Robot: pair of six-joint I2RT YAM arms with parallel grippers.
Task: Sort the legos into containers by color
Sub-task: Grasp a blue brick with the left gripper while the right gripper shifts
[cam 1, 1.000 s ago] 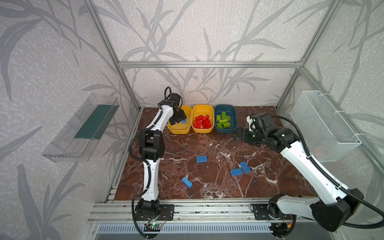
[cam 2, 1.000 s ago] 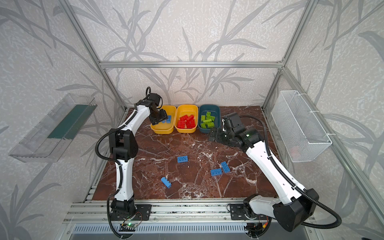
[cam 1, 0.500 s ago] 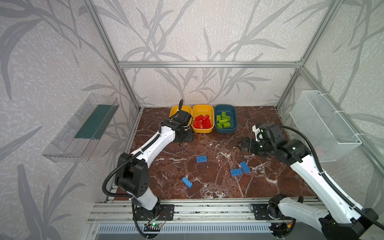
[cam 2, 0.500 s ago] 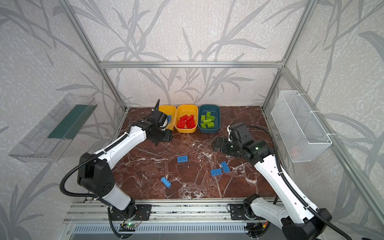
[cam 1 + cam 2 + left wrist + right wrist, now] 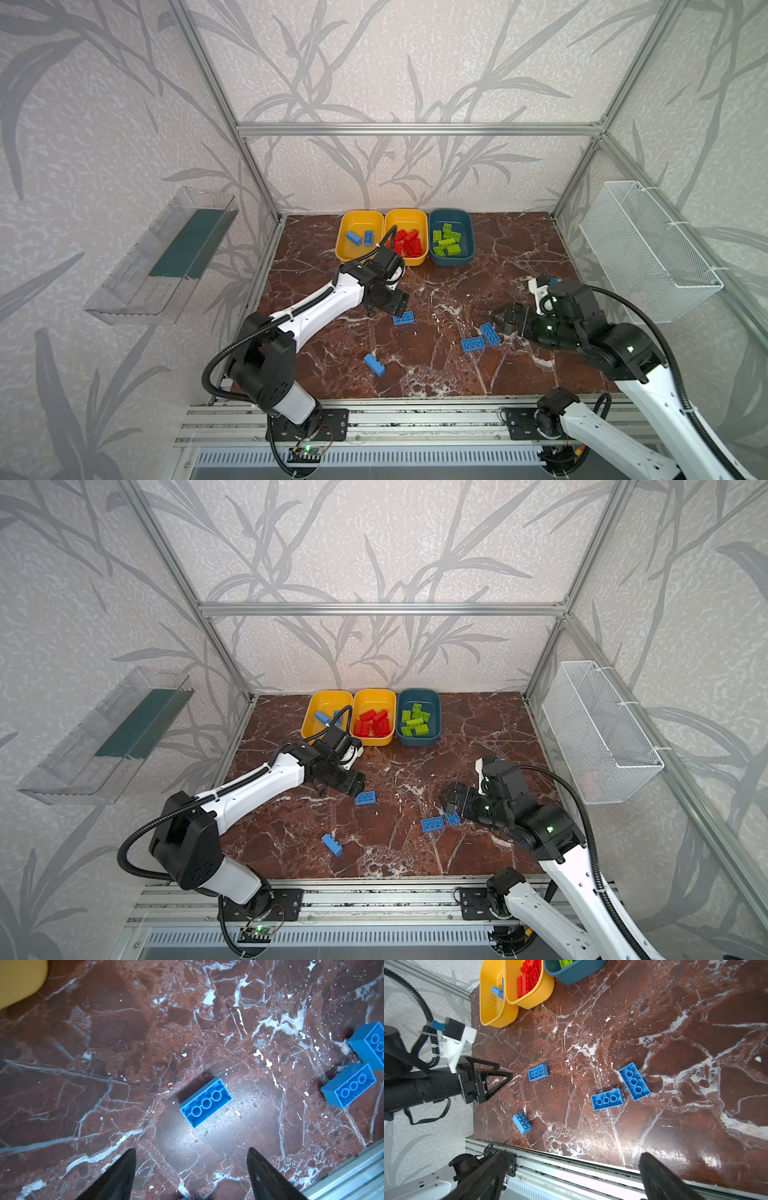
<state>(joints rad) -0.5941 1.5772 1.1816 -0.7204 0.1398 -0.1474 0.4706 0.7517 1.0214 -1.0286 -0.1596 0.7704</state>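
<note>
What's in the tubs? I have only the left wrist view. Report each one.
Observer: The outer yellow tub holds two blue legos.
Operator: Next tub.
Observer: The middle yellow tub holds only red legos.
Operator: Count the loose bricks.
Observer: Four loose blue bricks lie on the table; you miss the studs-up brick near the front rail.

The left gripper (image 5: 397,305) is swinging from the left-hand yellow tub (image 5: 359,220) at the back edge of the table (image 5: 519,249) to a blue brick (image 5: 403,318) mid-table, jaws spreading. The right gripper (image 5: 502,319) is pulling back from the teal tub (image 5: 451,261) toward two blue bricks (image 5: 490,333) nearer the right edge.
</note>
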